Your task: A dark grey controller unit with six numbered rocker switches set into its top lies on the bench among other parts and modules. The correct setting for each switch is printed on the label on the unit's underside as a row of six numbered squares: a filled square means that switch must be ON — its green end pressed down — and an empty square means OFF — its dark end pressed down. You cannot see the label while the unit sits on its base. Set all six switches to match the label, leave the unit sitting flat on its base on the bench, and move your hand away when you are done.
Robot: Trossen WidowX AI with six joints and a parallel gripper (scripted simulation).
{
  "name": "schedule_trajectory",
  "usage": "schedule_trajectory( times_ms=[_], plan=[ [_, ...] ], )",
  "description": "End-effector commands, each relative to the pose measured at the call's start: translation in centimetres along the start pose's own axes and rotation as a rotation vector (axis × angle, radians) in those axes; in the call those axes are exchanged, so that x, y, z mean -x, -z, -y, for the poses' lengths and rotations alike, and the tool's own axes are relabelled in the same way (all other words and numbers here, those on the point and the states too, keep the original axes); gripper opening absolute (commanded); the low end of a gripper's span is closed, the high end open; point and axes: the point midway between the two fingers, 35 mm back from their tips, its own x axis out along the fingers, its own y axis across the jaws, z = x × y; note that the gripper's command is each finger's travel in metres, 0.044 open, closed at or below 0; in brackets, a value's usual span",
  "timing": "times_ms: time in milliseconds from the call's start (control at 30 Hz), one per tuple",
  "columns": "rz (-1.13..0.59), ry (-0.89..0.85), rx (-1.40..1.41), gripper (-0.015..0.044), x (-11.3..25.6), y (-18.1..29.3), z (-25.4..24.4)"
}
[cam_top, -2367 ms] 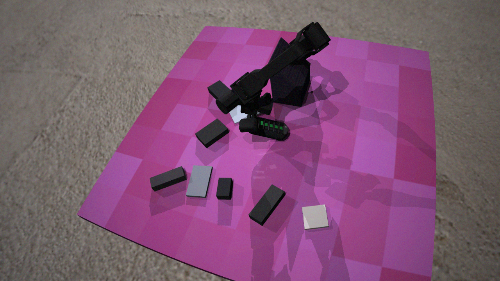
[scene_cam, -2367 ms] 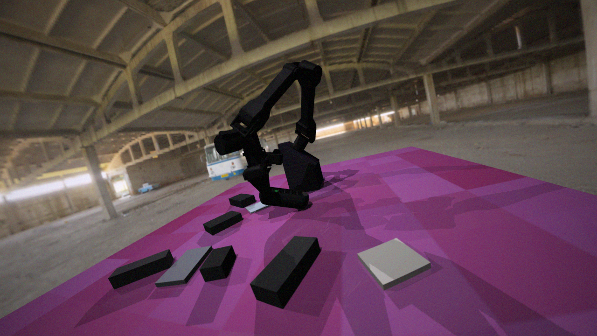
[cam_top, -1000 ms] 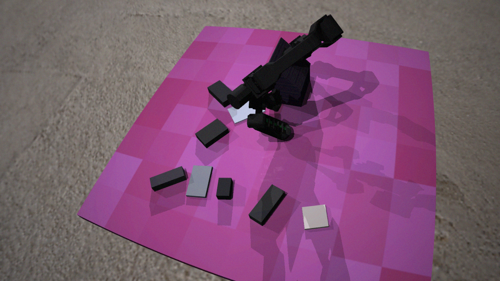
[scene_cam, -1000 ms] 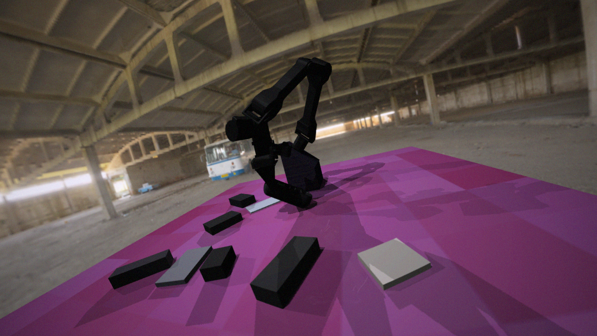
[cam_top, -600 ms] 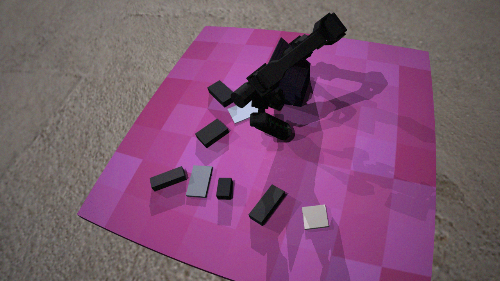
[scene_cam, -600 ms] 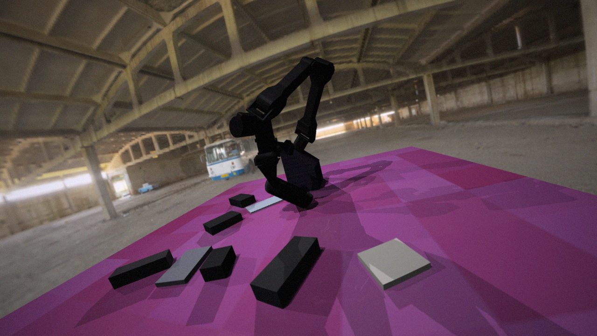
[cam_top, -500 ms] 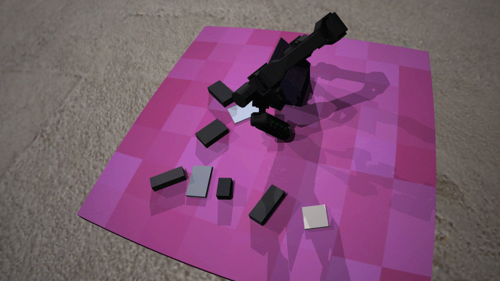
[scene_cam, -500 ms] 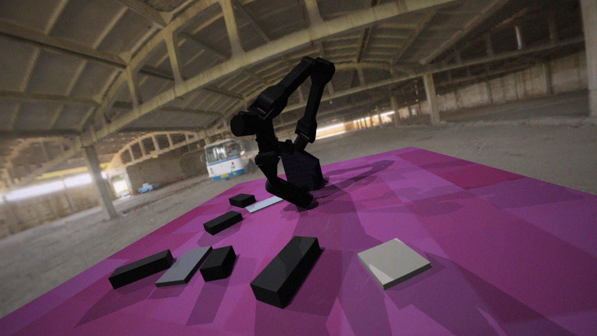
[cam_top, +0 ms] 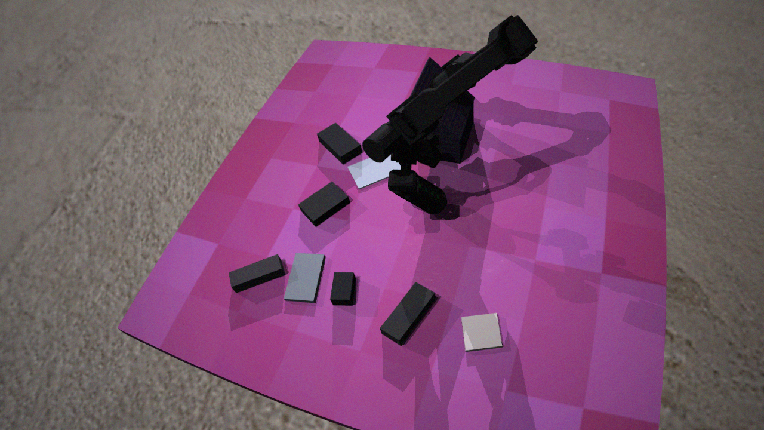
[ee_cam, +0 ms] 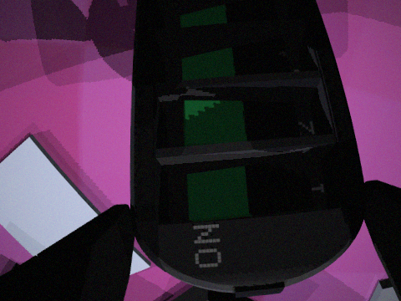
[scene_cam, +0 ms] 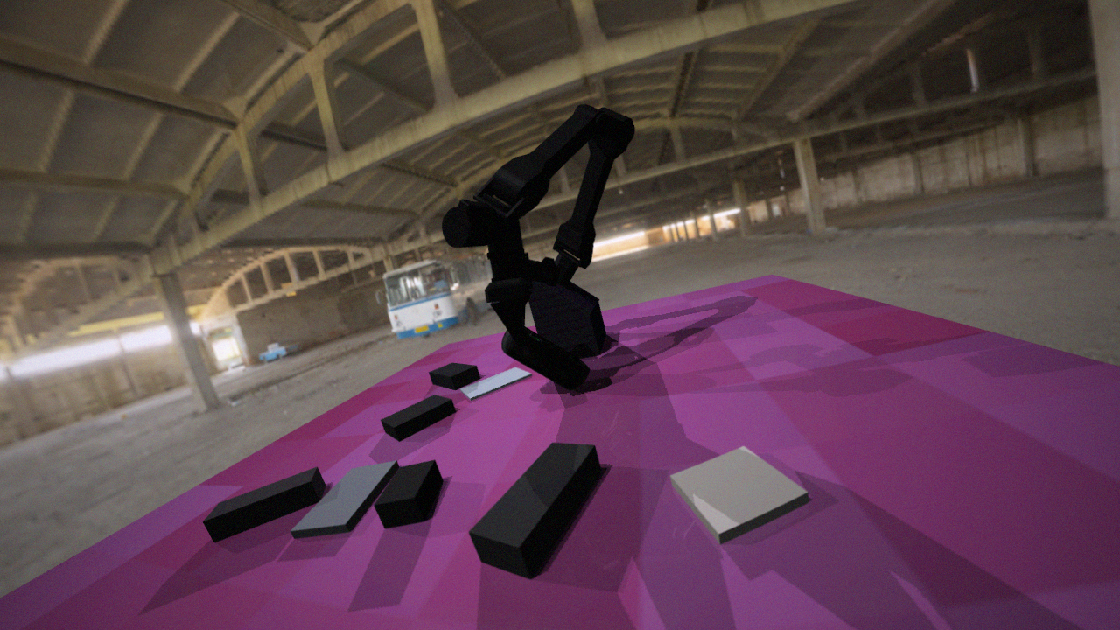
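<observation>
The dark grey controller unit [cam_top: 426, 196] [scene_cam: 554, 364] [ee_cam: 271, 251] is tilted, its far end low by the bench and its held end raised. My gripper [cam_top: 401, 180] [scene_cam: 516, 337] [ee_cam: 250, 208] is shut on it, one finger on each long side near the switch 1 end. The wrist view shows the top with green rocker halves on the left, the ON print, and numerals 1 and 2 on the right. The top is in deep shade, so I cannot tell the rocker settings. The farthest rockers are out of the wrist view. The underside label is hidden.
A pale panel [cam_top: 368, 172] [scene_cam: 494, 382] [ee_cam: 39, 196] lies beside the unit, with dark blocks [cam_top: 339, 141] [cam_top: 324, 203] behind and left. Nearer are a dark bar [cam_top: 257, 272], grey plate [cam_top: 305, 276], small black block [cam_top: 342, 287], long dark block [cam_top: 409, 313] and whitish tile [cam_top: 481, 331].
</observation>
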Motion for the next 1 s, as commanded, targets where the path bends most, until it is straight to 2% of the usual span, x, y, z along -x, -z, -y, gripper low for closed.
schedule_trajectory(
  times_ms=[0, 967],
  plan=[
    [-0.002, 0.003, 0.0, 0.0336, 0.1, -0.5, 0.1],
    [-0.055, 0.002, -0.001, 0.0336, 1.3, -2.5, 0.0]
  ],
)
